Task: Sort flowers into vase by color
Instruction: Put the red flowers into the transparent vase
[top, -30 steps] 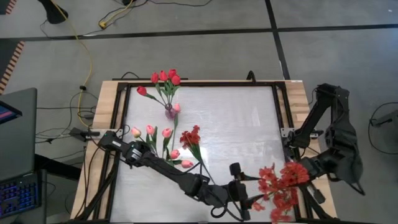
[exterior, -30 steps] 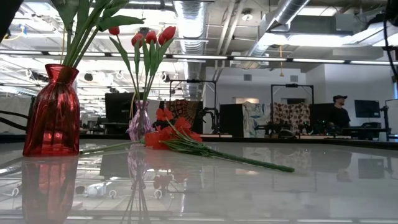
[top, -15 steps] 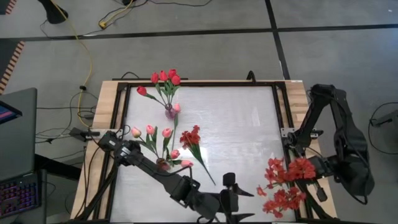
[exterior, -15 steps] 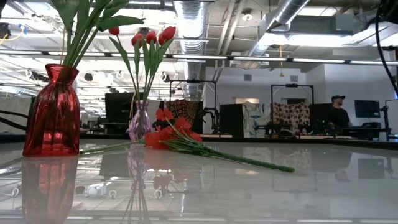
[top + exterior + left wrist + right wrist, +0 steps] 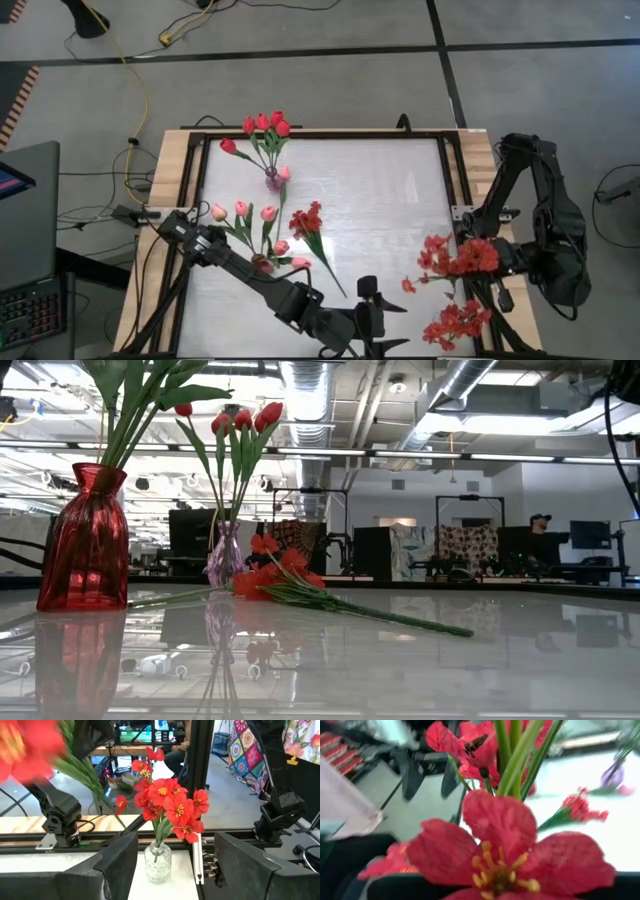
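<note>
No legible text, labels, brands or numbers on anything in view.

Robotics lab inside open industrial hall. Exposed ducts (image 5: 310,400) and pipes under ceiling, above glossy white table (image 5: 400,660). Behind table: dark metal frames (image 5: 470,530), monitor (image 5: 585,535), person (image 5: 540,540) seated at desk. Beside table: yellow cable on grey concrete floor, raised laptop (image 5: 25,240). Patchwork cloths (image 5: 247,742) hang beyond table.

Bright overhead light, glare, maybe w/ wrist blur
</note>
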